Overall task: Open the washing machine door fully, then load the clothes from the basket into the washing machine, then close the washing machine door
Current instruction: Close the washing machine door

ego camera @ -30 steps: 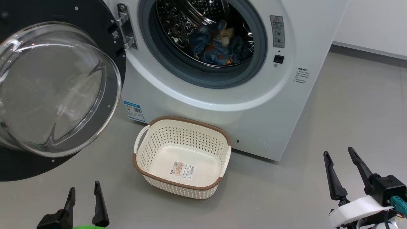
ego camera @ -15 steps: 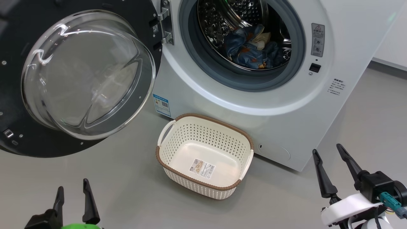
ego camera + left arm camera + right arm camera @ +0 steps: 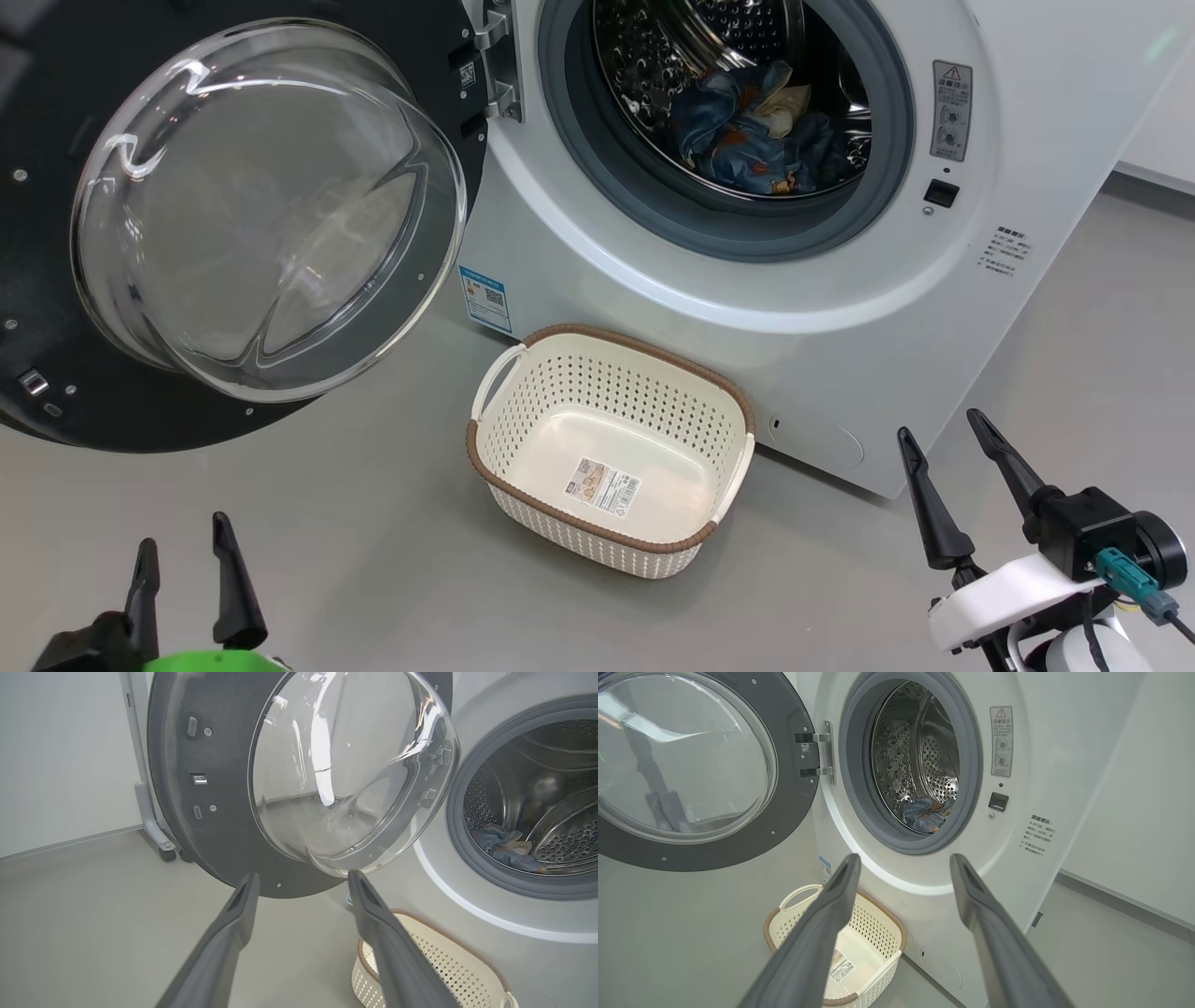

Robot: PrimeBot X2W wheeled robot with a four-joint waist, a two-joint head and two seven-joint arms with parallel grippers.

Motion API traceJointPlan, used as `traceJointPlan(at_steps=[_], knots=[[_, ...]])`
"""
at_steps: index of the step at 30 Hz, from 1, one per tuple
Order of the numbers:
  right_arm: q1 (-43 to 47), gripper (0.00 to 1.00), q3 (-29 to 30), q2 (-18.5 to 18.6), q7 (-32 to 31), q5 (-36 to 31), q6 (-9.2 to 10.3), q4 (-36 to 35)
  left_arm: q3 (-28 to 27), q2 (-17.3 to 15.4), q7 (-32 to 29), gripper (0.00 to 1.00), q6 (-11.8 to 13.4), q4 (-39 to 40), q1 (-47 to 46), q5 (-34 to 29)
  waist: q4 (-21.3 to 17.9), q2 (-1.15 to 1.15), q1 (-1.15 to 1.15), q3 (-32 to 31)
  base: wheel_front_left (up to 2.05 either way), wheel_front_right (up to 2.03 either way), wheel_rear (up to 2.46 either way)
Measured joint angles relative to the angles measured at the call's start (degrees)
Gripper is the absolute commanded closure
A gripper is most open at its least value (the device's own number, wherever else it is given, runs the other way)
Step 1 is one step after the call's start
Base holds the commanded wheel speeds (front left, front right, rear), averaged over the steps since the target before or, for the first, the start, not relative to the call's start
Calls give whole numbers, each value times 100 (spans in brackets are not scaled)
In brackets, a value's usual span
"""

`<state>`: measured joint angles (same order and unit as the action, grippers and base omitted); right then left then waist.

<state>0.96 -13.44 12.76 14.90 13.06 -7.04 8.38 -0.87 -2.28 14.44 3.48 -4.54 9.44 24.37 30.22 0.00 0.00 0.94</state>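
Observation:
The washing machine (image 3: 766, 336) (image 3: 924, 896) stands ahead with its door (image 3: 261, 215) (image 3: 327, 774) (image 3: 686, 765) swung wide open to the left. The clothes (image 3: 756, 131) (image 3: 927, 816) (image 3: 504, 842) lie bunched inside the steel drum. On the floor in front sits the basket (image 3: 611, 448) (image 3: 840, 947) (image 3: 420, 966), with just a label sticker on its bottom. My left gripper (image 3: 182, 579) (image 3: 301, 886) is open at the lower left, below the door. My right gripper (image 3: 948, 457) (image 3: 903, 870) is open at the lower right, right of the basket. Neither holds anything.
Grey floor (image 3: 355, 523) surrounds the basket. A white wall with a skirting line (image 3: 1153, 173) runs to the right of the machine. In the left wrist view a grey wheeled stand (image 3: 149, 812) rises behind the door, next to a pale wall.
The head camera has turned left, so the machine, door and basket sit further right in the picture. Both grippers stay open; the basket and clothes have not moved.

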Motion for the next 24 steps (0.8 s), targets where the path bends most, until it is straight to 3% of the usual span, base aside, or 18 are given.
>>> traceJointPlan(at_steps=[1, 2, 3, 12, 18, 24], knots=[[-8, 0, -2, 4, 0, 0, 0, 5, -46, 1, 0, 33, 10, 9, 0, 59, 1, 0, 0, 3, 0, 0, 0], [-21, 0, -5, 7, 0, 0, 0, 10, -103, 0, 0, 85, 12, 19, 0, 177, 3, 0, 0, 5, 0, 0, 0], [-38, 0, -9, 8, 0, 1, 0, 12, -158, 0, 0, 100, 19, 35, 0, 322, 4, 0, 0, 6, 0, 0, 0], [-51, 0, 36, 4, 0, 8, 0, 37, -1238, 14, 1, 100, 87, 171, -18, 1578, 9, 0, 0, 6, 0, 0, 0], [-48, 0, 82, -18, 0, 11, 0, 47, -2472, 32, 26, 100, 86, 82, -378, 2487, 9, 0, 0, 1, 0, 0, 0], [-23, 0, 191, -82, 0, 19, 0, 64, -3281, -304, -77, 100, 79, -315, -835, 3460, -28, 0, 0, -36, 0, 0, 0]])
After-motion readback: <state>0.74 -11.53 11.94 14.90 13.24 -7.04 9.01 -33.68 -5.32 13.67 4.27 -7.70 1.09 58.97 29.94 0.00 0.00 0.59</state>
